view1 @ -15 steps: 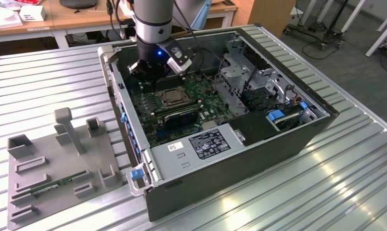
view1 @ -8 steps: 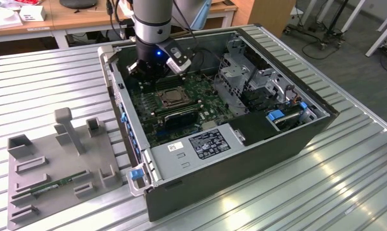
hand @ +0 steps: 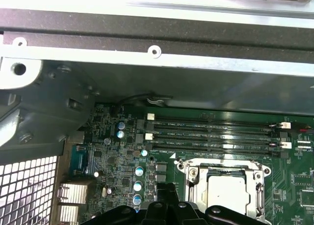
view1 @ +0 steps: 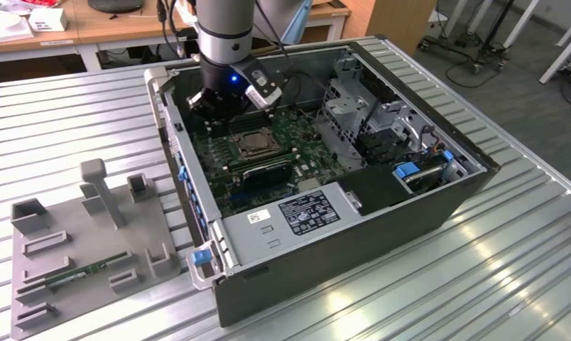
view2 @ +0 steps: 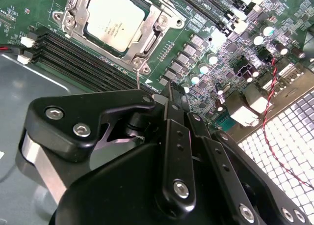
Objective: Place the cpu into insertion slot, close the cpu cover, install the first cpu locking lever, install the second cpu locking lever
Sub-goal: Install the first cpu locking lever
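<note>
The open computer case [view1: 361,234] lies on the ribbed table [view1: 513,284], its green motherboard [view1: 300,131] facing up. The gripper [view1: 221,108] hangs just beyond the insertion slot [view1: 236,150], toward the exterior view's left. Its fingers [view2: 174,136] are clenched together, on nothing as far as I can tell. The cpu cover [view2: 151,31] lies down over the cpu [view2: 114,17] seated in the slot. A thin locking lever [view2: 140,80] stands just beside the fingertips.

open computer case [view1: 361,249] | slatted table [view1: 513,284] | grey fixture [view1: 86,234], memory stick [view1: 84,272]
</note>
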Robot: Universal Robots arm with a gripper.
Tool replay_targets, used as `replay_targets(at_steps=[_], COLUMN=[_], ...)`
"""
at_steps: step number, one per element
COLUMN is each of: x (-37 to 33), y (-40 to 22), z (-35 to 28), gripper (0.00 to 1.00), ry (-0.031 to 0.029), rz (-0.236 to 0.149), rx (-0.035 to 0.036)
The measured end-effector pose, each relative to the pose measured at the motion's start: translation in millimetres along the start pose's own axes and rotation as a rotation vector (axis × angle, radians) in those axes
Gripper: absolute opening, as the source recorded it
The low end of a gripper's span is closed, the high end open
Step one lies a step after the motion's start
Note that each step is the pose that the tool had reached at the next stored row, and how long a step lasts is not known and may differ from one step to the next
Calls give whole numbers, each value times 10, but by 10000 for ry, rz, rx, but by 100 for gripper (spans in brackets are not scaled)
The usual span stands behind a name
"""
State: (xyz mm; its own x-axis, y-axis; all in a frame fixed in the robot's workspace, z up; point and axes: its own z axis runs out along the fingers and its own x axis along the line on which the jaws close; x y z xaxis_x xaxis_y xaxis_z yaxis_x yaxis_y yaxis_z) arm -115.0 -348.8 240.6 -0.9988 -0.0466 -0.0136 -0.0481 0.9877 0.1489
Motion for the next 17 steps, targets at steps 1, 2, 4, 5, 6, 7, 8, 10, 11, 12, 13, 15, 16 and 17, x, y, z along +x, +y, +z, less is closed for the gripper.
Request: replay_targets(at_steps=[1, 2, 4, 5, 6, 7, 8, 10, 11, 12, 13, 15, 16, 17], x=[2, 5, 13, 17, 20, 23, 25, 27, 28, 29, 28, 28, 28, 28], y=[-1, 0, 1, 1, 1, 1, 2, 1, 2, 2, 2, 2, 2, 2], z=[0, 1, 1, 1, 1, 1, 1, 1, 1, 1, 1, 1, 1, 1], gripper=[11, 11, 11, 11, 11, 11, 11, 11, 11, 11, 11, 11, 11, 11], ry=[-2, -4, -7, -9, -11, -14, -17, -24, -27, -27, -30, -48, -55, -62], rz=[0, 0, 3, 2, 1, 2, 2, 3, 4, 5, 3, 6, 8, 8], rx=[-21, -52, -112, -145, -186, -240, -303, -464, -509, -533, -583, -923, -1084, -1234])
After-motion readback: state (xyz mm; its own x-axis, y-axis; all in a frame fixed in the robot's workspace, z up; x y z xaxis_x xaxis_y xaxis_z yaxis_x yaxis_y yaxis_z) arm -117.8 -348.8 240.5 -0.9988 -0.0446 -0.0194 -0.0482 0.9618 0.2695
